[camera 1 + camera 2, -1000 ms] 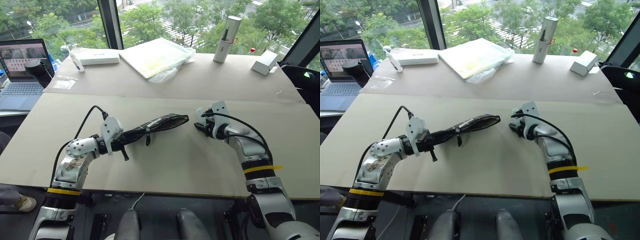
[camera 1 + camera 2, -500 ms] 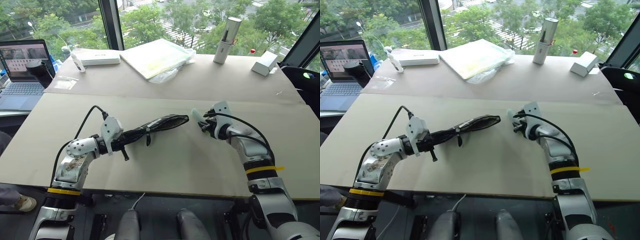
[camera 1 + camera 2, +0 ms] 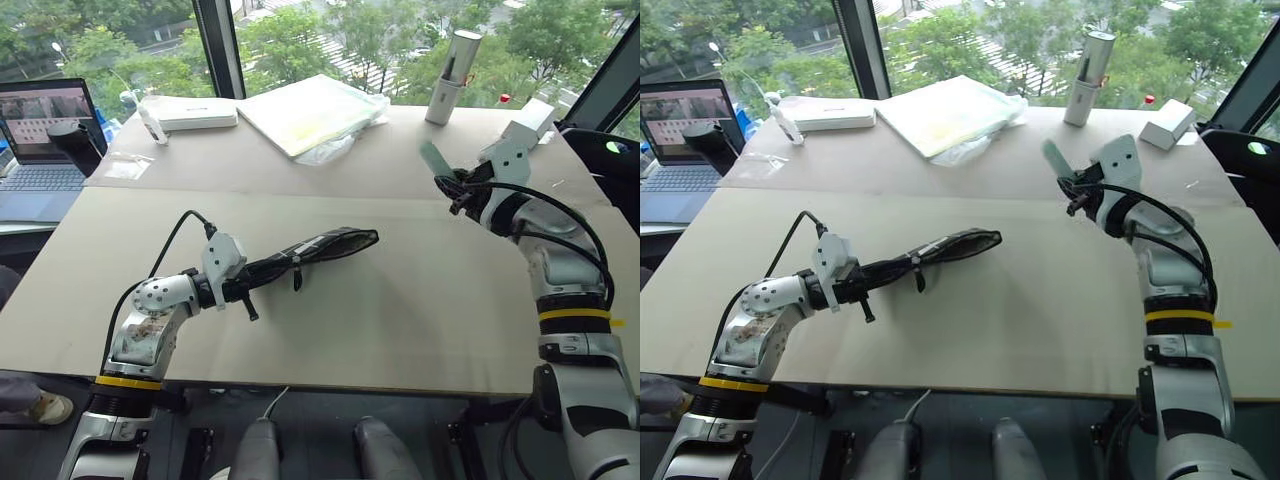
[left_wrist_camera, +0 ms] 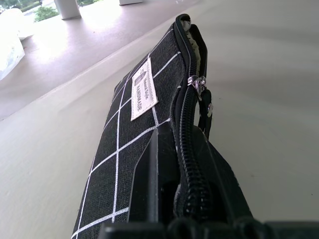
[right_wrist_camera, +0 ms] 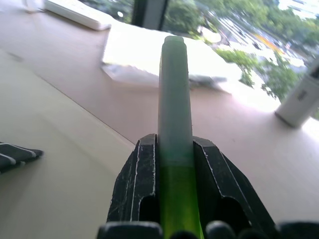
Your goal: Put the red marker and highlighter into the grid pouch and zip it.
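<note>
Right wrist view: right hand clamped on highlighter; left hand clamped on grid pouch.

Office or lab: laptop, cardboard-topped table, window overlooking trees.

Daylight pours in through the windows at the far side, bright and even, with the trees outside slightly washed out. The table is softly lit, shadows faint under the 2 arms and under the pouch. White papers near the glass glare almost to blank. Straight edges bow a little toward the corners of the head views. In the right wrist view the highlighter is fairly sharp and the background blurs, blown out at the papers. In the left wrist view the pouch label is crisp; the far top corner burns white.
</note>
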### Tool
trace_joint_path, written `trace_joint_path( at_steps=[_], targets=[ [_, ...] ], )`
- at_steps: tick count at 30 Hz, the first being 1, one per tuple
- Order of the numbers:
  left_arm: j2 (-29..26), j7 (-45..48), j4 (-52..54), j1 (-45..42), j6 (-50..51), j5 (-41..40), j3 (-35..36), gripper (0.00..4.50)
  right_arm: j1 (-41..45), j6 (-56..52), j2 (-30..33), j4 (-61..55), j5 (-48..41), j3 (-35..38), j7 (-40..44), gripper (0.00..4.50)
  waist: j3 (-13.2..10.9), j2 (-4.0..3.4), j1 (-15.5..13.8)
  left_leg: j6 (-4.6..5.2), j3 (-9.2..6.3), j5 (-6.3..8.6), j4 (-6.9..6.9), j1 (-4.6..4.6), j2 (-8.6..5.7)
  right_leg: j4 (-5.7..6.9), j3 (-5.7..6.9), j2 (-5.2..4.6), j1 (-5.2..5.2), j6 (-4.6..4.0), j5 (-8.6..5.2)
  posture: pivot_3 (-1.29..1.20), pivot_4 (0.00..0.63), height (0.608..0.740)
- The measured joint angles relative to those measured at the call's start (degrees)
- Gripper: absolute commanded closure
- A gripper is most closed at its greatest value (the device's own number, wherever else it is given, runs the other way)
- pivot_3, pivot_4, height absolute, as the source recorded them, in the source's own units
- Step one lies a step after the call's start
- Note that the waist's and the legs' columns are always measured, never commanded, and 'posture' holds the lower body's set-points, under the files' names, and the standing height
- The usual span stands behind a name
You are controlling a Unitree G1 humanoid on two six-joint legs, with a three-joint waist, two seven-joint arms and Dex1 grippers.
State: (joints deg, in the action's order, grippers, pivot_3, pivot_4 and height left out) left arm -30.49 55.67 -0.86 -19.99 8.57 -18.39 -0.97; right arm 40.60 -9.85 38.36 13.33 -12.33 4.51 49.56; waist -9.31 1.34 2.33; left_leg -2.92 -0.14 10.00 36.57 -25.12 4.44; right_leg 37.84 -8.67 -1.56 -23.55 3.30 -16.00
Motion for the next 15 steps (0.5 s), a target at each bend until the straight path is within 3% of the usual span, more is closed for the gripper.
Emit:
trace_joint_path(
  at_steps=[3,6,15],
  targets=[
    [-0.09,0.02,-0.07,-0.05,0.00,0.00,0.17,4.50,-4.99,1.80,5.01,-6.50,-1.27,-2.01,9.06,3.96,0.00,0.00,-0.05,0.00,0.01,0.00,0.02,0.01,0.00,-0.07,-0.01,-0.01,0.08,0.01,0.00,0.00,0.150,0.739],
    [-0.10,0.05,-0.09,-0.04,0.00,0.01,0.16,4.50,-7.40,3.87,7.01,-9.74,-1.18,-3.76,13.10,3.96,0.00,0.00,0.14,0.00,0.00,0.00,0.04,0.04,0.00,-0.01,-0.01,0.01,0.07,0.01,0.00,0.00,0.150,0.739],
    [-0.08,0.38,-0.09,-0.32,0.00,0.00,0.07,4.50,-7.48,18.62,6.19,-11.64,9.45,-11.19,13.19,3.96,-0.01,0.00,-0.03,0.00,0.00,0.00,0.04,0.04,-0.01,-0.01,-0.01,0.00,0.04,0.00,-0.01,0.00,0.150,0.739]
  ],
)
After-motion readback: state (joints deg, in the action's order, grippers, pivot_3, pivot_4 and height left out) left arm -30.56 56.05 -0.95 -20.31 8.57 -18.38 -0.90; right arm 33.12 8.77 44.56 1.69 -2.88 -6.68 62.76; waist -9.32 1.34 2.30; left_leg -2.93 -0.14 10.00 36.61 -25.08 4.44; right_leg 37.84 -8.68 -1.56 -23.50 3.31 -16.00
